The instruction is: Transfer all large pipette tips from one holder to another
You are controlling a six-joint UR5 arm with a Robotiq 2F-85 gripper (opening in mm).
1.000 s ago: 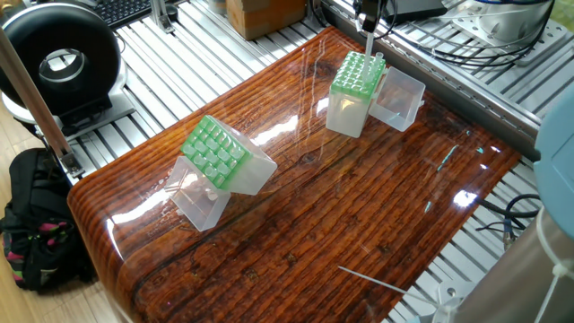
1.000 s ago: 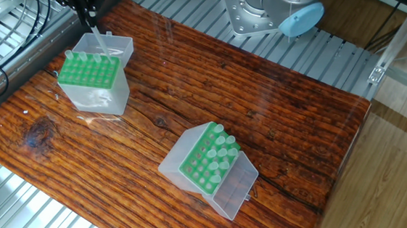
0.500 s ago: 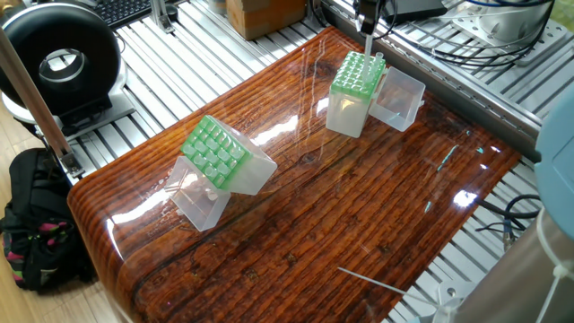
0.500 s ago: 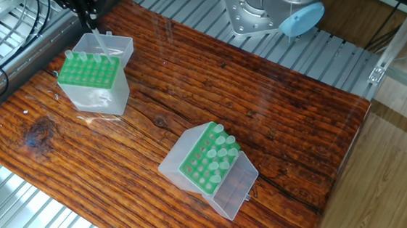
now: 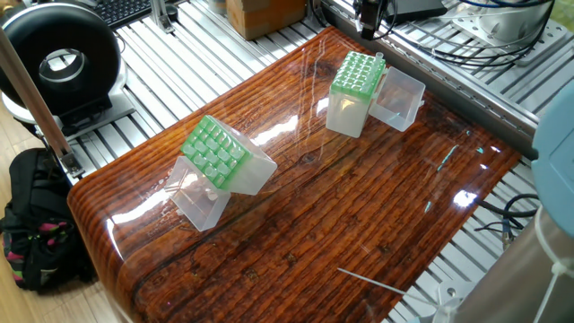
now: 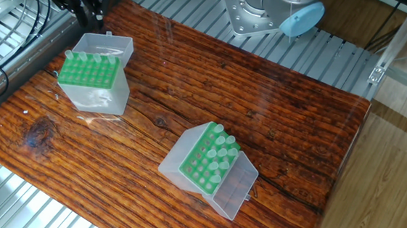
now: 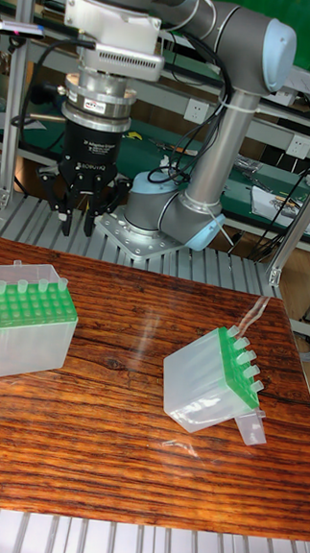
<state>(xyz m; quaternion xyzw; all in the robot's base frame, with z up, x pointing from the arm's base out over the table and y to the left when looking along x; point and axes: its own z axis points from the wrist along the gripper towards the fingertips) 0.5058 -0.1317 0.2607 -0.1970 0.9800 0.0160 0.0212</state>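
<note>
My gripper [image 7: 79,220] hangs above the back edge of the table, over the upright green-topped holder [image 7: 28,309], and is open with nothing between its fingers. It shows as a dark shape in one fixed view [image 5: 368,18] and in the other fixed view [image 6: 86,7]. Four large pipette tips stand up in a row along the far edge of the upright holder [image 5: 357,76]. A second green-topped holder [image 6: 207,161] lies tipped on its side, and several large pipette tips [image 6: 221,139] stick out of it. A cable tie's loose end sticks out from the arm over the table's edge.
The upright holder's clear lid [image 5: 399,99] hangs open beside it. The arm's base [image 6: 275,6] sits at the back. A black round device [image 5: 58,63], a backpack [image 5: 36,224], a cardboard box [image 5: 265,13] and cables [image 5: 466,45] surround the table.
The tip held over the upright holder is gone from the gripper. The gripper has let go and stayed above the holder.
</note>
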